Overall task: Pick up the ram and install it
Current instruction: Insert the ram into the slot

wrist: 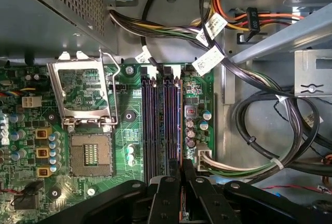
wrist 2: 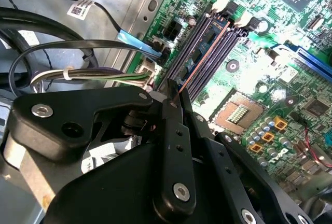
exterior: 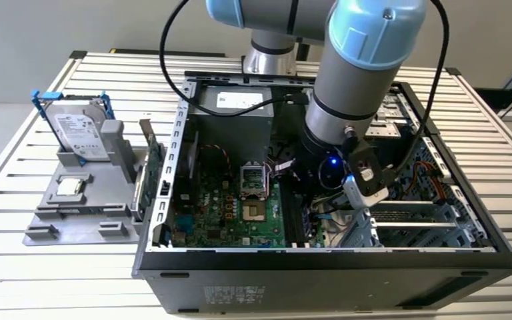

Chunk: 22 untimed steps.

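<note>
Gripper (wrist 2: pixel 174 97) pinched on ram (wrist 2: pixel 199 60), seemingly edge-on; long axis parallel to memory slots (wrist: pixel 162 125) directly below.

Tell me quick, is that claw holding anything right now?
Gripper: shut on the ram, which is seen edge-on, thin, over the memory slots.

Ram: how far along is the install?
Pickup looks done: the gripper is shut on the ram, seen edge-on as a thin strip. In hand: it is inside the case, lined up along the memory slots. Left: seating it; I cannot tell whether it has entered a slot.
</note>
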Available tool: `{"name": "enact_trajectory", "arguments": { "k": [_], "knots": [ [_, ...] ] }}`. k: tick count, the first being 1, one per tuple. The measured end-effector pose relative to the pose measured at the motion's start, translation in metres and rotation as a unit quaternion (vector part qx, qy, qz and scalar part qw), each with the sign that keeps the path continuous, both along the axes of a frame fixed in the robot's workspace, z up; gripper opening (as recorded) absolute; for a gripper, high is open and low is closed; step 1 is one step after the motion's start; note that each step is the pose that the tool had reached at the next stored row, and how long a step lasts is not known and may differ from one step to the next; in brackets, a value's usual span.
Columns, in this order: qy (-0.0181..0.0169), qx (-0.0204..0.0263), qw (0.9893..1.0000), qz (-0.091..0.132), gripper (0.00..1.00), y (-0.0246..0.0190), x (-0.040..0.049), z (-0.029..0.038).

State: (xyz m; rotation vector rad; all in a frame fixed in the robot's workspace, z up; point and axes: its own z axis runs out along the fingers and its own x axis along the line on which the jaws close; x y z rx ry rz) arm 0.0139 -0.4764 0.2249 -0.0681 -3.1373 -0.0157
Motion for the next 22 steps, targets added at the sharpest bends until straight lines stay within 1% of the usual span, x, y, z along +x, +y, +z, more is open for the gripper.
{"name": "enact_trajectory", "arguments": {
  "k": [8, 22],
  "knots": [
    [0.0, 0.0001, 1.0, 0.006, 0.0, 0.0, -0.0007, -0.0008],
    [0.0, -0.001, 1.0, 0.001, 0.0, 0.0001, -0.0011, -0.0056]
  ]
}}
